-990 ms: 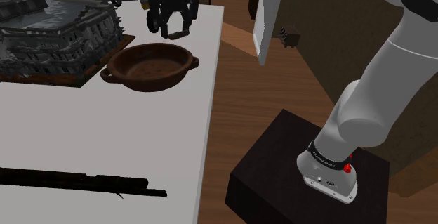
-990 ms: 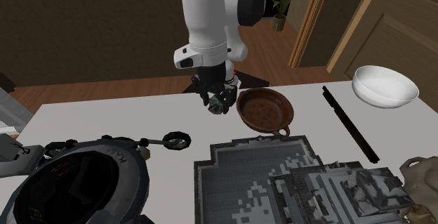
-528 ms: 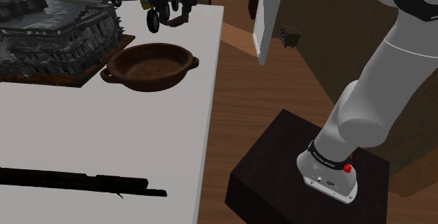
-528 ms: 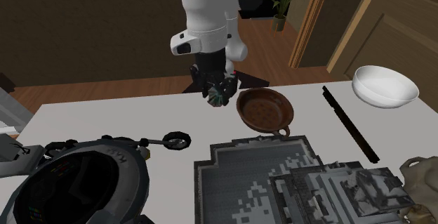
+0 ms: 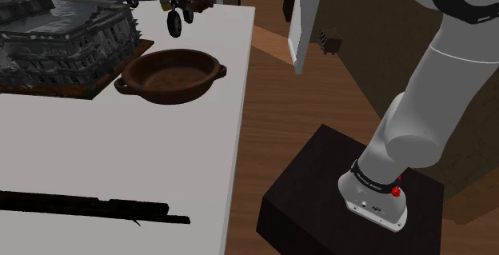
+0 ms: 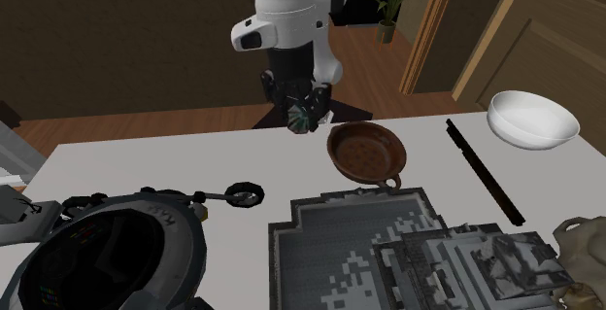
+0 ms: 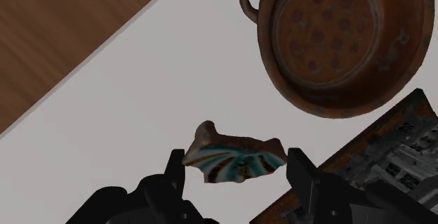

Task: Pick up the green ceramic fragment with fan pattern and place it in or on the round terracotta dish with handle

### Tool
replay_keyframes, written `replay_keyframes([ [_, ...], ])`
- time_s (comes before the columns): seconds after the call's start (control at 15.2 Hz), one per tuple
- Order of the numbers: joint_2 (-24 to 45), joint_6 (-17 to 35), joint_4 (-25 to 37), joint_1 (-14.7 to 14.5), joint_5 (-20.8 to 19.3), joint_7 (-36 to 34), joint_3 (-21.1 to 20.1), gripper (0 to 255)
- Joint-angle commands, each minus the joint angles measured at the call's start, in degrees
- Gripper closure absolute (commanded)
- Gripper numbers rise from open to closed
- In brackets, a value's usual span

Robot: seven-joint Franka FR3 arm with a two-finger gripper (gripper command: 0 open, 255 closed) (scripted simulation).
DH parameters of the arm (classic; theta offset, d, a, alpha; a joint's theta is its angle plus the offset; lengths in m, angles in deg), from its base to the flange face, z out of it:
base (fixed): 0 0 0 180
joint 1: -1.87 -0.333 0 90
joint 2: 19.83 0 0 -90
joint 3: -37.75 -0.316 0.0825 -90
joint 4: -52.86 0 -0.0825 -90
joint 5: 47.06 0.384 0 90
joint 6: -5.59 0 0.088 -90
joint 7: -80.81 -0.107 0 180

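Observation:
The green fragment [image 7: 237,163], fan-ribbed with a brown edge, sits clasped between my two black fingers [image 7: 175,172]. My gripper [image 7: 235,159] is shut on it and holds it in the air above the white table [image 7: 140,96]. The second exterior view has the gripper [image 6: 303,116] with the fragment [image 6: 301,118] above the table's far edge, just left of the round terracotta dish [image 6: 364,151]. That dish [image 5: 170,73] has loop handles, holds nothing and stands near the table's right edge in the shoulder view. My gripper [image 5: 194,4] is partly cut by the upper edge there.
A grey model building [image 5: 64,37] on a brown base stands beside the dish. A dark ring with a handle [image 6: 243,193] and a big round dark object [image 6: 107,250] lie on the table. Farther along are a black stick [image 6: 481,167] and a white bowl [image 6: 529,119].
My gripper has risen with the fragment clasped in it, climbing away from the table and partly past the upper edge of the shoulder view. The dish has not moved.

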Motion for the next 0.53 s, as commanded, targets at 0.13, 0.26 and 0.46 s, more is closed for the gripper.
replay_keyframes([
  [0.13,0.0,-0.4,0.7,-2.3,-0.5,-4.2,-2.0,255],
  [0.26,0.0,-0.1,0.7,-3.9,-0.8,-7.0,-3.3,255],
  [0.46,0.6,0.0,1.3,-6.3,-1.6,-11.3,-5.3,255],
])
